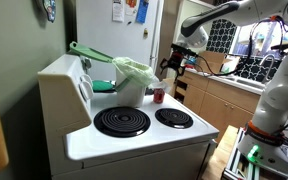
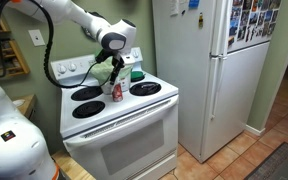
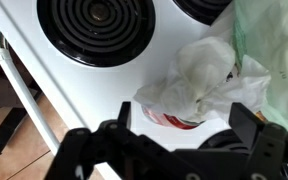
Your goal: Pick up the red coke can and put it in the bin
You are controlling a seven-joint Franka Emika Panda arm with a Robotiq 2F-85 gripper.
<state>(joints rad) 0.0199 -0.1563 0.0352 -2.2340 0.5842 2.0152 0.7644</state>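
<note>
1. A robot arm's tool [image 2: 114, 78] hangs above and off to one side of the red can [image 2: 117, 92] on a white stove top [image 2: 109, 104]. Its fingers are spread wide and grip nothing.
2. In the wrist view, the two dark fingers [image 3: 119, 130] stand apart above the can [image 3: 174, 122]. No contact with its red wall is visible.
3. The can sits near the middle of the stove top among the coil burners [image 1: 121, 121]. It is just beside the bin [image 1: 132, 78], whose crinkled light-green bag bunches over the rim.
4. Both exterior views show the can upright, with its base on the stove top and its pale top facing up towards the tool. Its long axis runs vertically.
5. From the wrist, only a sliver of red shows below a crumpled pale wad [image 3: 204, 80]. It may be part of the bag, but the picture does not settle that.
6. As far as the pictures show, no part of the job is done. The can is not gripped or lifted, and it stands outside the bin.
7. Judging from this, the step in hand is the grasp, with the tool near and the fingers still above the can. What is left is to move down around it, close on the round sides, lift, carry across to the bin and let go.
8. The bin stands several times taller than the can. The lift will probably have to clear the bunched rim before the can can be dropped in.
</note>
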